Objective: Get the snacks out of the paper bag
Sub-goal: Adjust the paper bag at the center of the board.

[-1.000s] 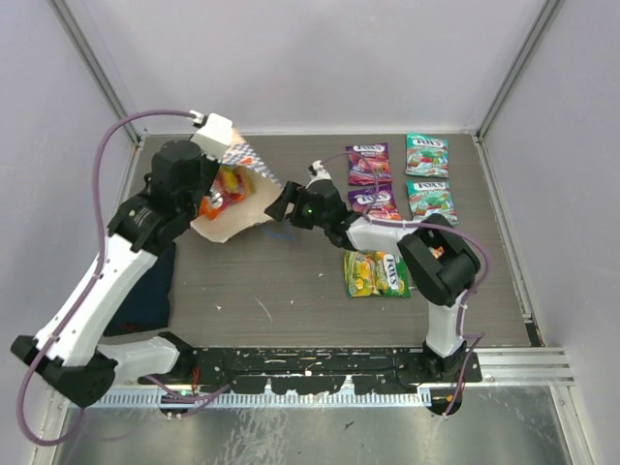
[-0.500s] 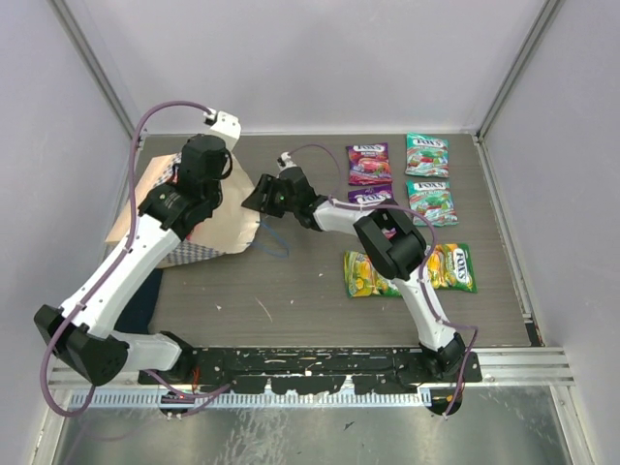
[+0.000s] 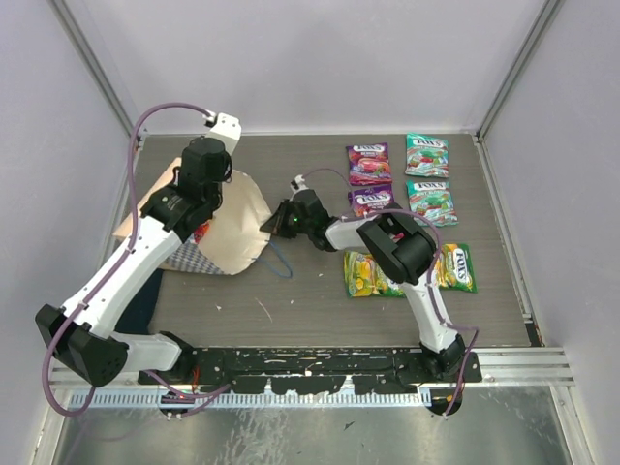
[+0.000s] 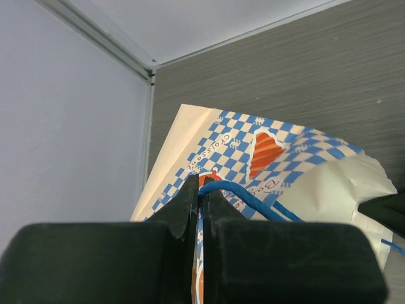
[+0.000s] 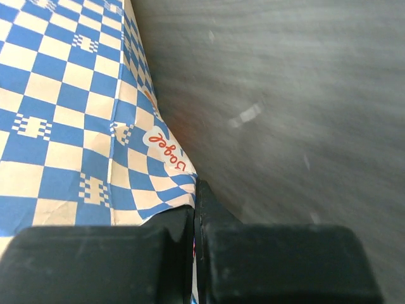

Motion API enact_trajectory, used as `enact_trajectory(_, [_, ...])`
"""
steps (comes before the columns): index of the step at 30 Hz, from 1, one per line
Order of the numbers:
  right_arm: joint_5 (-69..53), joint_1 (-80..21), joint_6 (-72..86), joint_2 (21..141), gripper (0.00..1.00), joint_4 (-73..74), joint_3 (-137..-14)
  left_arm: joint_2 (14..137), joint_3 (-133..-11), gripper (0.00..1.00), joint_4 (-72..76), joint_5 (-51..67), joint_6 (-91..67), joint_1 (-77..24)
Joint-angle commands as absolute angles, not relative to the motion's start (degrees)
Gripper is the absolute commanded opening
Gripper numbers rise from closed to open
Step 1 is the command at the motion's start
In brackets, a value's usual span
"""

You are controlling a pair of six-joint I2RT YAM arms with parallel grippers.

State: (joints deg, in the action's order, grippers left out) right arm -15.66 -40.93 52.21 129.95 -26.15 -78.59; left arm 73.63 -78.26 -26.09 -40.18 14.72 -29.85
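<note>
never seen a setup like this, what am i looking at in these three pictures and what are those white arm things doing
These are two robot arms bolted at the near edge of a table. Each arm ends in a two-finger gripper. The wide picture comes from a fixed camera above and behind the arms. The other two come from a small camera on each wrist, so the dark blocks at the bottom of those are that arm's own gripper seen close up.

A cream paper bag with blue checks lies between the arms. The left gripper is shut on the bag's blue cord handle. The right gripper pinches an edge of the bag. Six glossy snack packets lie on the table to the right, and a dark cloth lies partly under the left arm.
</note>
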Motion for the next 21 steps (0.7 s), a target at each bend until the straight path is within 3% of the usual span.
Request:
enact_trajectory(1, [-14.65,-39.9,51.67,118.76,0.01,-32.69,-67.53,72.03,-78.48,0.0,-22.49,-33.73,10.38,-29.95])
enact_trajectory(7, [-15.92,-38.59,44.22,109.18,0.01,-24.52,-62.15,70.74,-76.9,0.0,-21.33,-27.91,6.88,-37.38])
enact_trajectory(12, [-17.03,-38.76,44.19,109.32,0.01,-22.61,-62.98,69.08,-73.06,0.0,-15.79,-29.69,7.57,-39.42])
enact_trajectory(21, [-15.92,-43.76,50.26,129.74,0.01,-23.25,-88.11,77.75,-76.06,0.0,-14.62,-21.68,8.24,-18.18])
